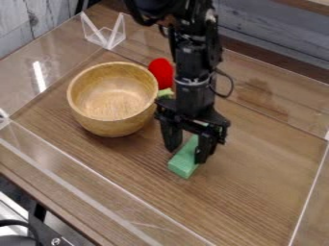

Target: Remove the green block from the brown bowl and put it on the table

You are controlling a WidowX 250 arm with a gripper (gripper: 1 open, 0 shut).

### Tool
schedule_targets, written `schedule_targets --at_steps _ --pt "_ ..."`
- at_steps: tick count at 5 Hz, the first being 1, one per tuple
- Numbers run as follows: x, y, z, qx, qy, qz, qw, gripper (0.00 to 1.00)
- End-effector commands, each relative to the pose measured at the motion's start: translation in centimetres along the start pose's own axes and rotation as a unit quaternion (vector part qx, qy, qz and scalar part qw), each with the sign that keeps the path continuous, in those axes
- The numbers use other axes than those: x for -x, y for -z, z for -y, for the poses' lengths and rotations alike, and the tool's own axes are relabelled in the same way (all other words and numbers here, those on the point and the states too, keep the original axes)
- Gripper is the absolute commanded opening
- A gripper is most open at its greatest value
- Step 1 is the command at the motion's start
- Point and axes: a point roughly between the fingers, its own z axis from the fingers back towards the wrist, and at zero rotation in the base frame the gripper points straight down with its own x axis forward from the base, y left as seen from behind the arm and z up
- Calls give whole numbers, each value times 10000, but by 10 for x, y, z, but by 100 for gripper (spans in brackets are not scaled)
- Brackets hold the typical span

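Note:
The green block (184, 161) lies flat on the table (257, 183) just right of the brown bowl (113, 127). It rests on the wood between the fingers of my gripper (190, 146). The gripper points almost straight down, one black finger on each side of the block, and appears to be opening. The bowl is round, light tan and holds nothing.
A red strawberry-like toy (161, 69) lies behind the bowl's right rim, close to the arm. Low clear acrylic walls (77, 197) border the tabletop, and a small clear stand (103, 34) sits at the back left. Bare wood stretches to the right and front.

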Motion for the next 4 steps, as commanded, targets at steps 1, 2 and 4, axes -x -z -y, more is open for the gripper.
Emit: schedule_targets --at_steps 1,2,4 --pt "-4 -40 0 149 32 500 9986 100" --pt "-3 -77 -7 314 25 806 9962 100" --pt "-12 -125 -45 241 -57 1238 9920 100"
